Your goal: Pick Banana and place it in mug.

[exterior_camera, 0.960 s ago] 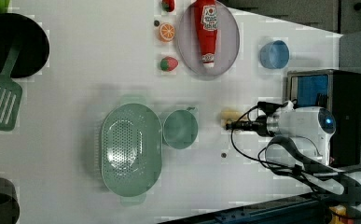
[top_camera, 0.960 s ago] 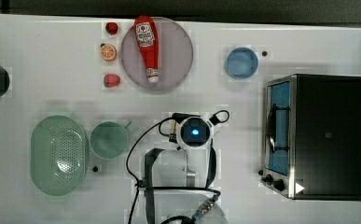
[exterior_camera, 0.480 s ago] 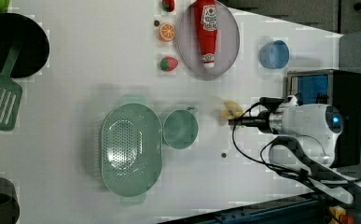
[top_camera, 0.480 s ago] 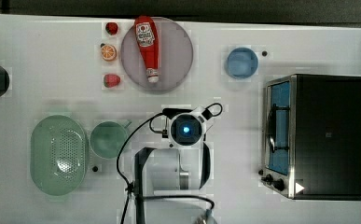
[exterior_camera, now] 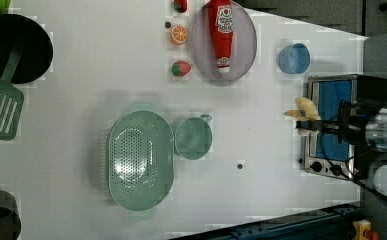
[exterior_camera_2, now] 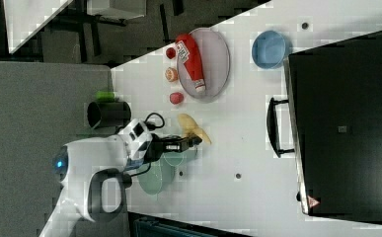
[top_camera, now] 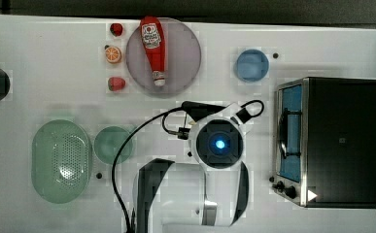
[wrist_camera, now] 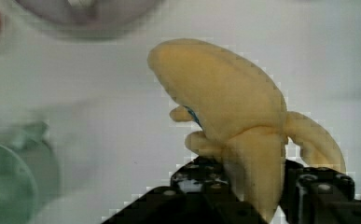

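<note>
Since the earlier frames my arm has drawn back and lifted, and the banana (wrist_camera: pixel 234 121) has come up off the bench (top_camera: pixel 54 73) with it. My gripper (wrist_camera: pixel 243 196) is partly closed, its jaws pinched on the banana's lower end (the curved body sticks out beyond the fingertips). In the left view the banana (exterior_camera: pixel 303 107) hangs in front of the toaster oven (exterior_camera: pixel 341 125), toward the left view's right, well apart from the mug (exterior_camera: pixel 193 138). In the right view the banana (exterior_camera_2: pixel 193 128) sits at the tip of my gripper (exterior_camera_2: pixel 191 141), over bare bench, just beside the mug (exterior_camera_2: pixel 176 158). In the top view the mug (top_camera: pixel 111 144) stands touching the green colander (top_camera: pixel 61 160) on the top view's left. A ketchup bottle (top_camera: pixel 152 46) lies on the grey plate (top_camera: pixel 185 53) at the far side, and a blue cup (top_camera: pixel 252 65) stands to the top view's right of the plate.
</note>
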Action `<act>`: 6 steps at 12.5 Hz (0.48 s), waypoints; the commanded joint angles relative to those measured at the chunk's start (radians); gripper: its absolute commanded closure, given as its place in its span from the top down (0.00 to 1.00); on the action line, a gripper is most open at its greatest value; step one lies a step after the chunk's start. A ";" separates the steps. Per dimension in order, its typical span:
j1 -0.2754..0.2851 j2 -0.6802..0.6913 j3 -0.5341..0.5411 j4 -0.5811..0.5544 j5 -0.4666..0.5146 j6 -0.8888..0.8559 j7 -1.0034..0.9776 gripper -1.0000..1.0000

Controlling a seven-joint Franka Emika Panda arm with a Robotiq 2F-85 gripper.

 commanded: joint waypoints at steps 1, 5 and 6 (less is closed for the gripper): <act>0.011 -0.077 0.039 0.053 -0.016 -0.183 0.055 0.32; 0.056 -0.134 0.143 0.089 0.089 -0.307 0.259 0.32; 0.070 -0.131 0.177 0.090 0.146 -0.305 0.316 0.32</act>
